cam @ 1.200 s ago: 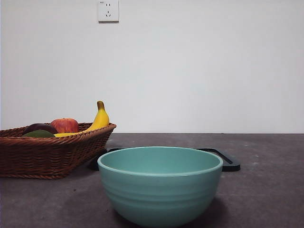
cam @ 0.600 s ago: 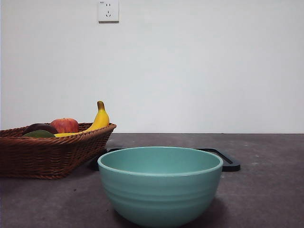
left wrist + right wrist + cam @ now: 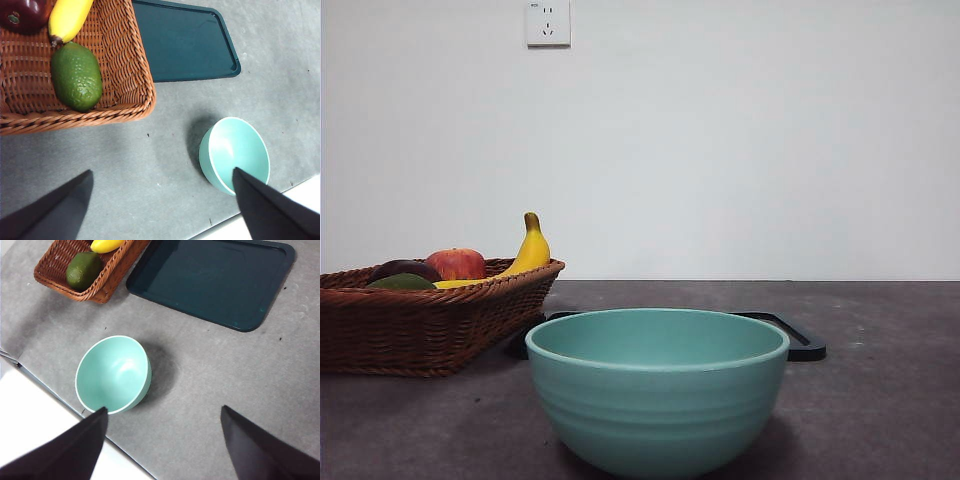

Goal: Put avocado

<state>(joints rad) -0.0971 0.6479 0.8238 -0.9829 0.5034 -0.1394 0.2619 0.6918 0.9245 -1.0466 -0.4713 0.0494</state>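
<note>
The dark green avocado (image 3: 76,76) lies inside the wicker basket (image 3: 131,75), near its front corner; it also shows as the avocado (image 3: 83,269) in the right wrist view and as the avocado (image 3: 402,283) just above the basket's rim in the front view. My left gripper (image 3: 161,172) hovers high over the table between the basket and the teal bowl (image 3: 235,155), open and holding nothing. My right gripper (image 3: 164,409) is also high up, open and holding nothing, beside the bowl (image 3: 114,374). Neither arm shows in the front view.
The basket (image 3: 430,320) also holds a yellow banana (image 3: 530,250), a red apple (image 3: 457,263) and a dark purple fruit (image 3: 405,268). A dark flat tray (image 3: 215,280) lies behind the bowl (image 3: 657,390). The table's near edge runs close to the bowl.
</note>
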